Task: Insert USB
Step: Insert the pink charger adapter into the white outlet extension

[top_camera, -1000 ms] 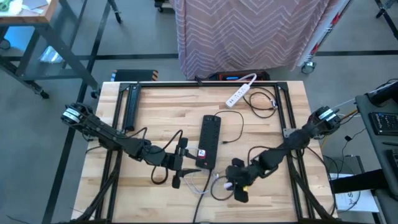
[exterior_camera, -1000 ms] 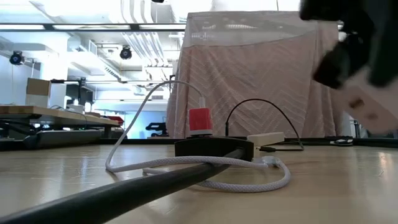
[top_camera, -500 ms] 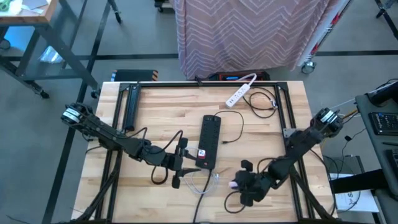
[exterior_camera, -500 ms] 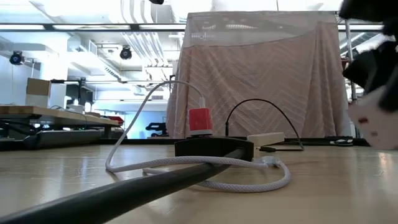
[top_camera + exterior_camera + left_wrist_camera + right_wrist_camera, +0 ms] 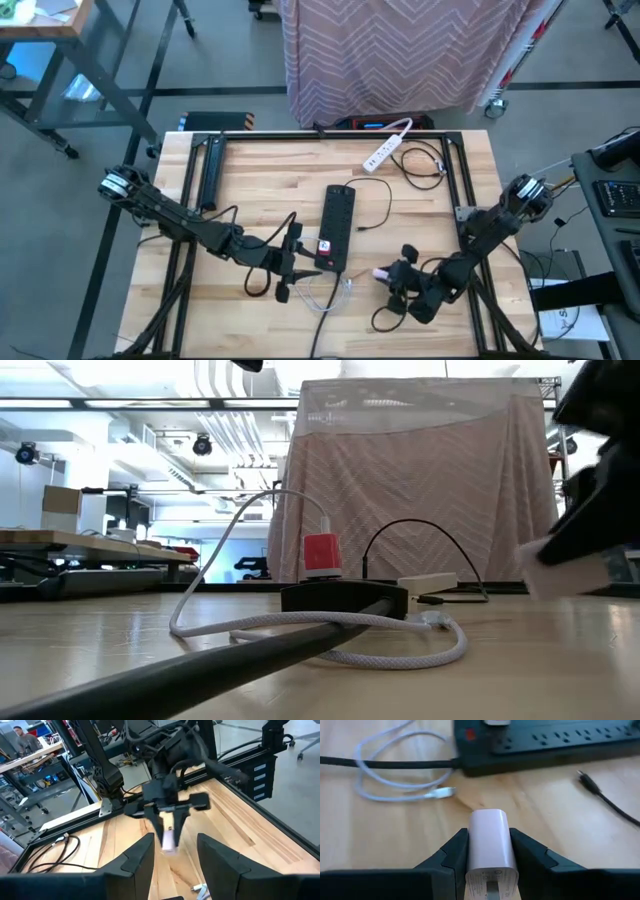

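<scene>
A white charger block [image 5: 490,845] sits between the fingers of my right gripper [image 5: 395,278], above the table's near right part; it also shows in the low view [image 5: 565,565] and the left wrist view [image 5: 169,837]. The black power strip [image 5: 337,228] lies flat mid-table with a red plug [image 5: 324,246] in its near end. A white USB cable [image 5: 330,293] lies looped on the wood near that end, its connector [image 5: 440,793] free on the table. My left gripper [image 5: 300,262] waits open just left of the strip's near end, touching nothing. My right gripper pinches the charger block by its two side faces [image 5: 506,851], one finger on each. The block's rounded free end [image 5: 489,817] sticks out past the fingertips toward the power strip. The fingers come from the table's right, slanting down. The block is lifted clear of the table.
A black cable with a loose plug end [image 5: 587,780] lies right of the strip. A white power strip [image 5: 387,150] and a black cable coil [image 5: 425,165] sit near the far edge. Bare wood [image 5: 250,190] lies on the table's left. A draped cart [image 5: 400,60] stands beyond.
My right gripper, keeping hold of the charger block, has swung toward the table's far edge. It has turned so the block now points at the power strip. The left arm, cable and strip have stayed still.
</scene>
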{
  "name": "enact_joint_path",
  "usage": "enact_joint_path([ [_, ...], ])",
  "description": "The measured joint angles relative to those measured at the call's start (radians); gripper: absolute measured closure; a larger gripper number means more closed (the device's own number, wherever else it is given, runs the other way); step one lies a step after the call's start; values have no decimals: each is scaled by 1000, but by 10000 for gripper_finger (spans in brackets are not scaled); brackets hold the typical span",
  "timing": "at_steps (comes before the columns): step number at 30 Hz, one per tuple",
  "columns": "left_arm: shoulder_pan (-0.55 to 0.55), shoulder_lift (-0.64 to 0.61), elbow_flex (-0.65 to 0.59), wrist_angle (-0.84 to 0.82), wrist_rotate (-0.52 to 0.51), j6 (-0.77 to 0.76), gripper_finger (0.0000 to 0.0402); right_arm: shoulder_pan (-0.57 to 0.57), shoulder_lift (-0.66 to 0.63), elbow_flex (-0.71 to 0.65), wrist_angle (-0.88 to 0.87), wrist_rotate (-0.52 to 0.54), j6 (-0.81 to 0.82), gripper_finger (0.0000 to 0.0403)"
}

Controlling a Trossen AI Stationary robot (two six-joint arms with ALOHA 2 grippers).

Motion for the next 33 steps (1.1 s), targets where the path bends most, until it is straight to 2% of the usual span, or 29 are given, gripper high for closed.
enact_joint_path([
  [10,0,0,0,-3,0,0,280,-41,-6,-41,-7,-132,33,297],
  [14,0,0,0,-5,0,0,283,-46,-8,-34,-73,-191,42,297],
  [17,0,0,0,-5,0,0,283,-56,-14,-28,-133,-245,77,283],
  [25,0,0,0,-6,0,0,276,-67,-30,-26,-152,-300,69,287],
  [33,0,0,0,-6,0,0,287,-108,-36,19,-249,-423,32,224],
])
